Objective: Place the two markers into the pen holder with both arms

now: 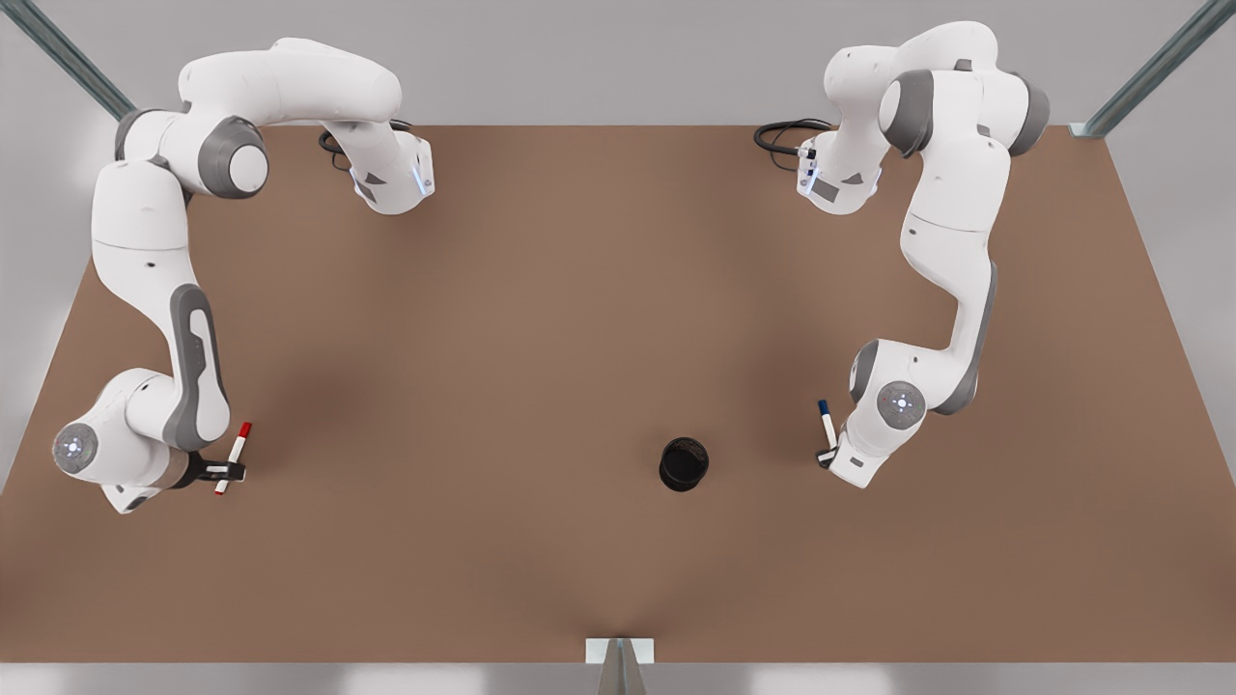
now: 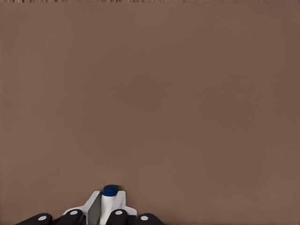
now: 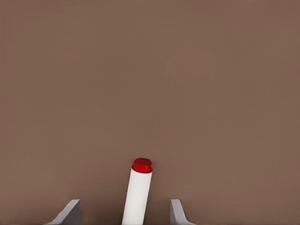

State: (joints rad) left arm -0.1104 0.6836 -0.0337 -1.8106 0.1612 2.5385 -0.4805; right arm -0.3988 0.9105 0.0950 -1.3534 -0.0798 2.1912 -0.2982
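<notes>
Plainly, the pen holder point(image 1: 684, 463) is the hub of the coming move: it stands upright on the brown tabletop point(image 1: 541, 319), toward the table's near edge in the front view and somewhat closer to that view's right edge than to its left.

The blue-capped marker point(image 1: 826, 421) lies nearer to it, a short way off toward the right edge. The left gripper point(image 1: 828, 454) pinches its lower barrel; in the left wrist view the fingers point(image 2: 93, 208) sit tight against the white barrel, the blue cap point(image 2: 110, 190) pointing away from the camera.

The red-capped marker point(image 1: 234, 458) is well apart from the holder, near the table's left edge. Its long axis tilts slightly, red cap uppermost in the front view. The right gripper point(image 1: 224, 472) brackets its middle, yet in the right wrist view the grey fingertips point(image 3: 70, 211) stand spread, apart from the barrel point(image 3: 137, 197) on either side, so it looks not clamped.

Judging by this, the left arm has the shorter path to the holder, and either marker must be turned upright over its mouth.
</notes>
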